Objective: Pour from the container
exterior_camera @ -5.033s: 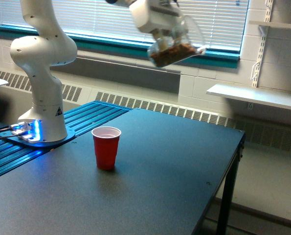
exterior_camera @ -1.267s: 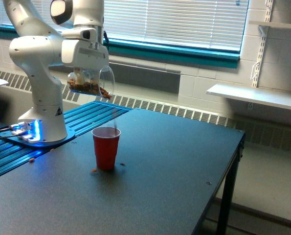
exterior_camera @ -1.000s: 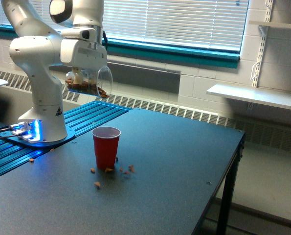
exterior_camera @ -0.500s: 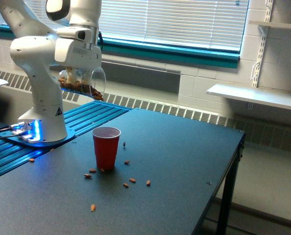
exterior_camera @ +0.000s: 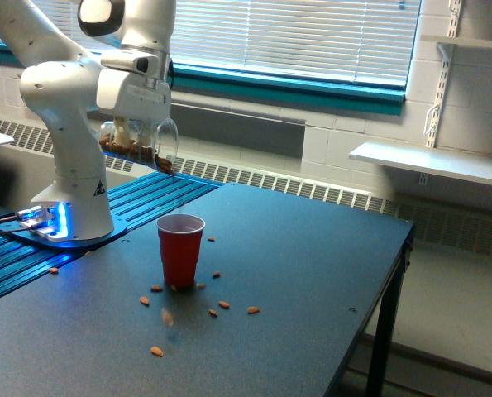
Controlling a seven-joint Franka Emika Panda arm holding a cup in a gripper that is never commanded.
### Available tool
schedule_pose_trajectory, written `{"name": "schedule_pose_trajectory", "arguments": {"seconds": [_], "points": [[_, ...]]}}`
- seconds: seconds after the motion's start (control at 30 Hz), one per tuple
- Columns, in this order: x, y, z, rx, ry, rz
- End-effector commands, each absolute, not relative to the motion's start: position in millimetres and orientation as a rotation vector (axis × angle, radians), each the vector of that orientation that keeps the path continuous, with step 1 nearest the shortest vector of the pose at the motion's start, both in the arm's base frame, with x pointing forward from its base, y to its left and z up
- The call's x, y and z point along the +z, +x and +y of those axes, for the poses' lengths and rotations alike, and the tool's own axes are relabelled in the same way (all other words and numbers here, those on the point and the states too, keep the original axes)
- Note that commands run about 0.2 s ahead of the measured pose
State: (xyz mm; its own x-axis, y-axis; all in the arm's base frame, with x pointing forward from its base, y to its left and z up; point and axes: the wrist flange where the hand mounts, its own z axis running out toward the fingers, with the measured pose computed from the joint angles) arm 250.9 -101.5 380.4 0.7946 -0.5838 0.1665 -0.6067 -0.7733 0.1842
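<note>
The clear container (exterior_camera: 140, 142) hangs tilted on its side in my gripper (exterior_camera: 130, 128), mouth toward the exterior view's right, brown nuts lying along its lower wall. My gripper is shut on it, up and to the left of the red cup (exterior_camera: 180, 250), which stands upright on the dark table (exterior_camera: 312, 273). Several spilled nuts (exterior_camera: 221, 304) lie scattered on the table around the cup's base.
The arm's white base (exterior_camera: 72, 198) stands at the table's left on a blue ribbed strip (exterior_camera: 146, 194). The table's right edge drops off near a white wall shelf (exterior_camera: 427, 161). A window with blinds runs behind.
The container moved across from the right to above-left of the cup and tipped. Nuts fell and scattered on the table around the cup. In the last half second more rolled outward.
</note>
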Motion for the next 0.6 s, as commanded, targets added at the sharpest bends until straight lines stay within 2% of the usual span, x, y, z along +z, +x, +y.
{"name": "schedule_pose_trajectory", "arguments": {"seconds": [0.03, 0.6], "points": [[363, 248, -88, 0.096, 2.749, -0.923], [352, 250, -74, 0.064, 2.746, -0.857]]}}
